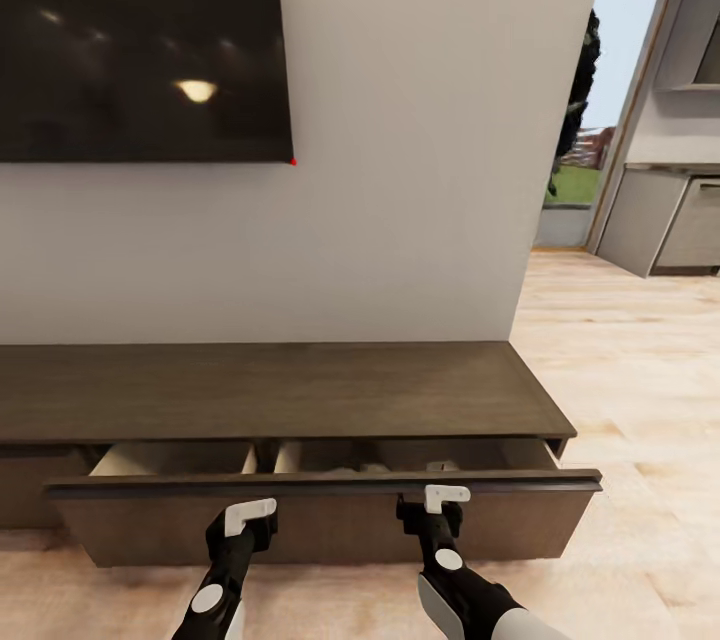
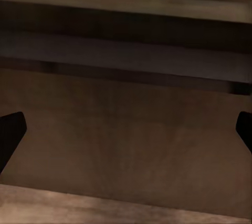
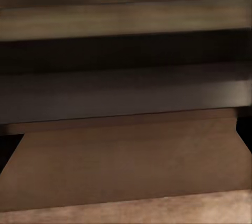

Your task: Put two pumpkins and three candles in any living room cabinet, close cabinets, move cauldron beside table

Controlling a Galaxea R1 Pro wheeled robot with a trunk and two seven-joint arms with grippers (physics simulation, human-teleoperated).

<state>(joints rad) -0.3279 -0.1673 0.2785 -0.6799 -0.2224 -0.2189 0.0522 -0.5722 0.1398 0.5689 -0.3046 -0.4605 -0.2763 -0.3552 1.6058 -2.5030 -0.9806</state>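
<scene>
I have both arms low in front of the long, low dark-brown wooden cabinet [image 1: 270, 390] that runs along the white wall [image 1: 400, 170]. Its wide pull-out drawer [image 1: 330, 520] stands partly open, front panel pushed out toward me.

My left gripper [image 1: 250, 517] sits right at the drawer's front panel, just below the top edge, left of the right one. In the left wrist view the brown panel [image 2: 126, 134] is straight ahead and the two dark fingertips [image 2: 10, 134] show at opposite edges of the picture, spread wide, with nothing between them.

My right gripper [image 1: 446, 497] is up against the top edge of the same panel, to the right of the left one. From the head camera I only see its white end, but the right wrist view shows the panel [image 3: 126, 166], the dark rim above it and two dark fingertips at opposite edges, so I can tell it is wide open.

Beyond both grippers, inside the drawer, the pale beige interior [image 1: 170, 460] is split by an upright divider [image 1: 265, 458]. The compartment behind the left gripper looks bare in the strip I can see. Behind the right gripper something small and pale pokes above the rim, too hidden to identify.

A black wall-mounted screen [image 1: 140, 40] hangs above the cabinet. Light wooden floor [image 1: 640, 370] stretches away to the right of the right gripper.
</scene>
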